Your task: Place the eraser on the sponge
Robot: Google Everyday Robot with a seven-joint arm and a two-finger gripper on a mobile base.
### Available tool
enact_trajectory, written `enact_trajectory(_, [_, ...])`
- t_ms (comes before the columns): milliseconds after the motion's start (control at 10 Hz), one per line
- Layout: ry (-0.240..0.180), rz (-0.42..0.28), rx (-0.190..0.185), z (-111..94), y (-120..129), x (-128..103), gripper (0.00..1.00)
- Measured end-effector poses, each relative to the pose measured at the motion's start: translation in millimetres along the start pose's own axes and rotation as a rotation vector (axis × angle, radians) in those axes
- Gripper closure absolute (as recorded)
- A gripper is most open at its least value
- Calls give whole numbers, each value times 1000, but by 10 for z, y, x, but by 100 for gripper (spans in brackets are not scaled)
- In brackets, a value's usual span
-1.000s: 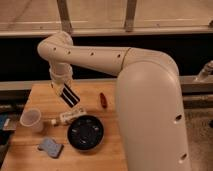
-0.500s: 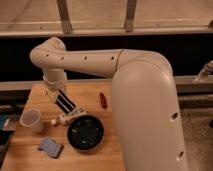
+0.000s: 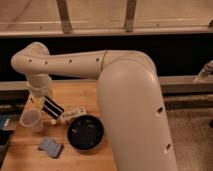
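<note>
My gripper (image 3: 46,103) hangs from the white arm's wrist over the left part of the wooden table (image 3: 75,95), shut on the eraser (image 3: 54,109). The eraser is a black block with white stripes, held tilted, its lower end pointing right. It sits just right of the translucent cup (image 3: 31,120) and above the table top. The sponge (image 3: 50,147), a light-blue pad, lies flat near the table's front left, below the eraser and apart from it.
A black bowl (image 3: 85,132) stands right of the sponge. A white labelled tube (image 3: 72,115) lies between the eraser and the bowl. The arm's bulky white body (image 3: 135,110) covers the table's right side. A dark window band runs behind.
The gripper has carried the eraser leftward and downward, closer to the cup and the sponge. The objects on the table have stayed in place.
</note>
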Motion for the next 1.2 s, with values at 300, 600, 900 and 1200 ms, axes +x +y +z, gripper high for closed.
enact_trajectory(300, [63,-37,2,142,333,-69,100])
enact_trajectory(600, [108,47,-38,365,407,306,100])
enact_trajectory(900, [127,84,-95,534,460,508,100])
enact_trajectory(1200, [124,83,-95,535,458,503,100])
